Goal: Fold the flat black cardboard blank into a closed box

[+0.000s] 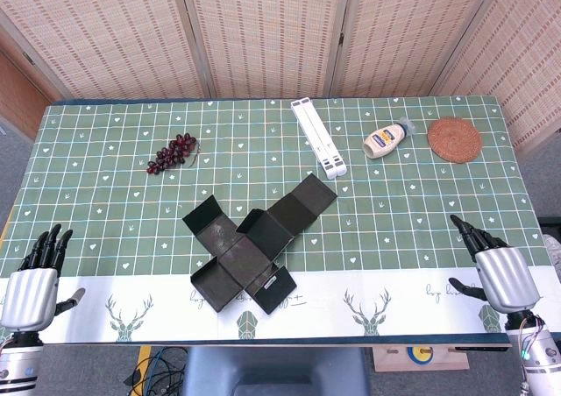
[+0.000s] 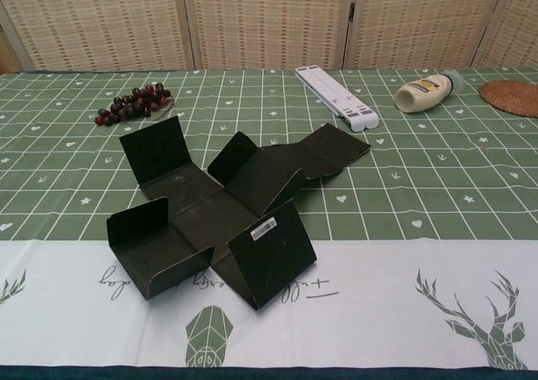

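Observation:
The black cardboard blank (image 1: 254, 243) lies unfolded near the table's front middle, its flaps partly raised; in the chest view the blank (image 2: 227, 212) shows a white barcode label on its front flap. My left hand (image 1: 35, 278) is held above the table's front left edge, fingers apart, holding nothing. My right hand (image 1: 495, 265) is held above the front right edge, fingers also apart and empty. Both hands are well away from the blank. Neither hand appears in the chest view.
A bunch of dark grapes (image 1: 172, 153) lies at the back left. A white folding stand (image 1: 318, 137), a mayonnaise bottle (image 1: 386, 139) on its side and a round woven coaster (image 1: 455, 138) sit at the back right. A folding screen stands behind the table.

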Action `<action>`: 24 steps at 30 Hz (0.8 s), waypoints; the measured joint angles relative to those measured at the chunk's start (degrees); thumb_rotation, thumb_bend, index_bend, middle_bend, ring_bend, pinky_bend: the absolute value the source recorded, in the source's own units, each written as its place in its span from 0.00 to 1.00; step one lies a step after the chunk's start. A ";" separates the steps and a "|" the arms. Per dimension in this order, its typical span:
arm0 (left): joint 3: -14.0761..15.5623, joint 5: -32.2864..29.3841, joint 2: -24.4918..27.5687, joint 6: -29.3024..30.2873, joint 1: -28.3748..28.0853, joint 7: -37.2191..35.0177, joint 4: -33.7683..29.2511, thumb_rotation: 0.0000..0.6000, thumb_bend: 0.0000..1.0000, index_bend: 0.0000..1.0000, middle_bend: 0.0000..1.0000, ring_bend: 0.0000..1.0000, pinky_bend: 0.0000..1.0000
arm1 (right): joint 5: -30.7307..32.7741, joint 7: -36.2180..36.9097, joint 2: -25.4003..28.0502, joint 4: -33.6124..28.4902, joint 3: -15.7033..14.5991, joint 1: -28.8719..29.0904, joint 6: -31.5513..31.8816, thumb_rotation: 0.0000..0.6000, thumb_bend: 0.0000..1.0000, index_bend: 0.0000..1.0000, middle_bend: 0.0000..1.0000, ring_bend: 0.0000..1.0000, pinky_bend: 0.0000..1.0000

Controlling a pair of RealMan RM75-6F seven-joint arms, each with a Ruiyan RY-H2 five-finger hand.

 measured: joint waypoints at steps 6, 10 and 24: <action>0.07 0.15 0.28 -0.43 0.18 -0.43 -0.27 1.00 0.10 0.05 0.02 0.05 0.28 | -0.87 0.06 0.02 -0.54 0.06 0.89 -1.45 1.00 0.10 0.00 0.18 0.30 0.43; 0.02 0.12 0.73 -0.91 0.26 -1.49 -0.54 1.00 0.10 0.05 0.02 0.05 0.28 | -1.60 -0.61 0.68 -1.56 0.31 2.70 -4.04 1.00 0.10 0.00 0.17 0.39 0.55; -0.22 0.19 0.80 -0.76 0.88 -2.46 -0.34 1.00 0.10 0.05 0.02 0.05 0.27 | 3.63 -6.44 0.74 -5.62 6.21 21.54 -30.35 1.00 0.10 0.00 0.08 0.67 0.86</action>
